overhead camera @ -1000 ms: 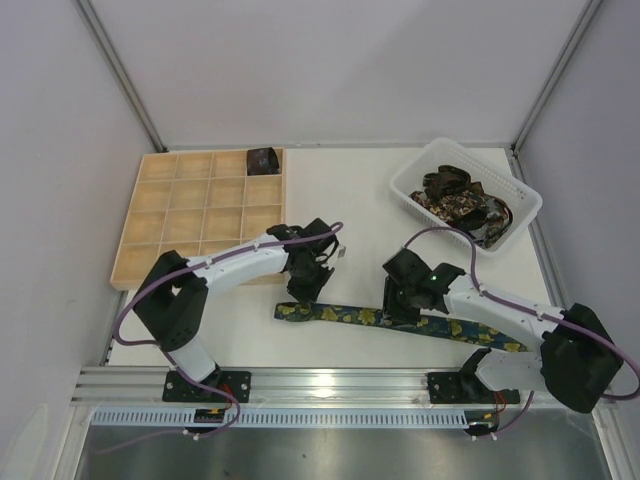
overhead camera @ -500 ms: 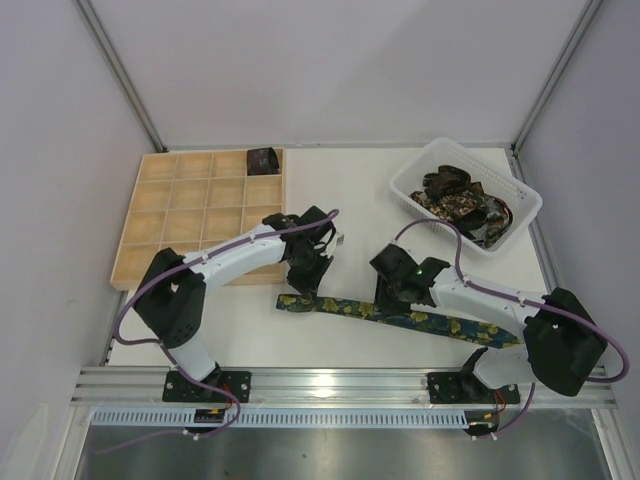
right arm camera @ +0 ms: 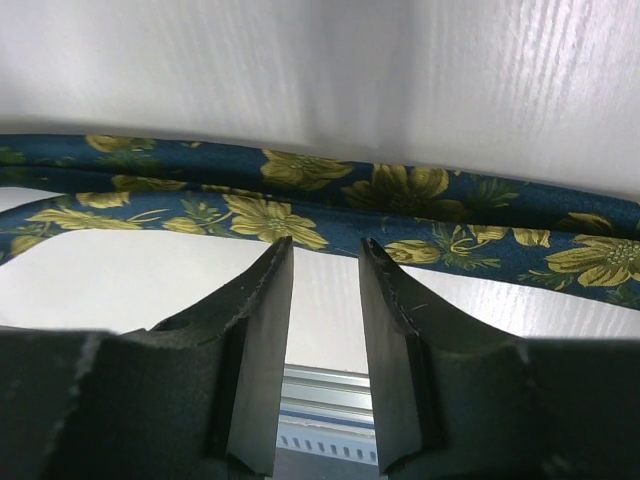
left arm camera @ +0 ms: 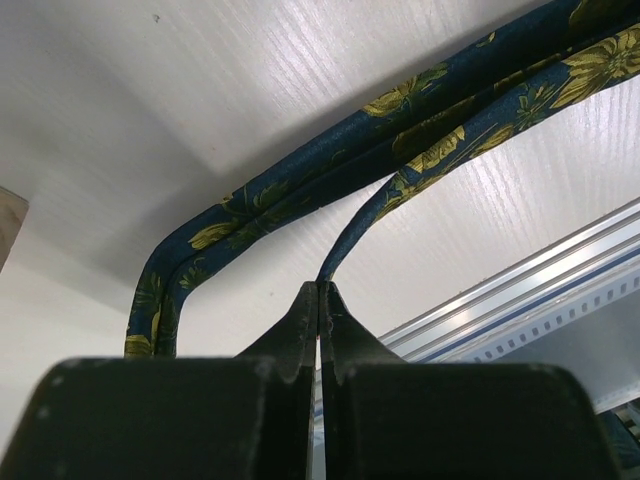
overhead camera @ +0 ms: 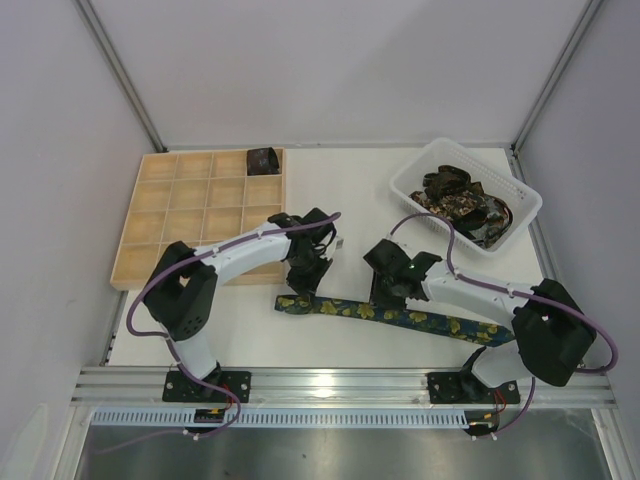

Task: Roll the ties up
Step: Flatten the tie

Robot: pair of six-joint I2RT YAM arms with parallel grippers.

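Here, tie (left arm camera: 290,180) nipped between left fingers (left arm camera: 300,330), just beyond right fingers (right arm camera: 262,300)

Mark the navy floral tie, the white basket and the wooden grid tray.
navy floral tie (overhead camera: 335,308): top view, flat stretch near its left end.
white basket (overhead camera: 416,162): top view, upper-left rim.
wooden grid tray (overhead camera: 195,193): top view, bare compartment floor.

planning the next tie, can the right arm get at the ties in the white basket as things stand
Probably yes. The white basket sits open-topped on that arm's side, nothing over the ties in it. The right gripper is open, low by the navy tie, and would have to lift clear first.
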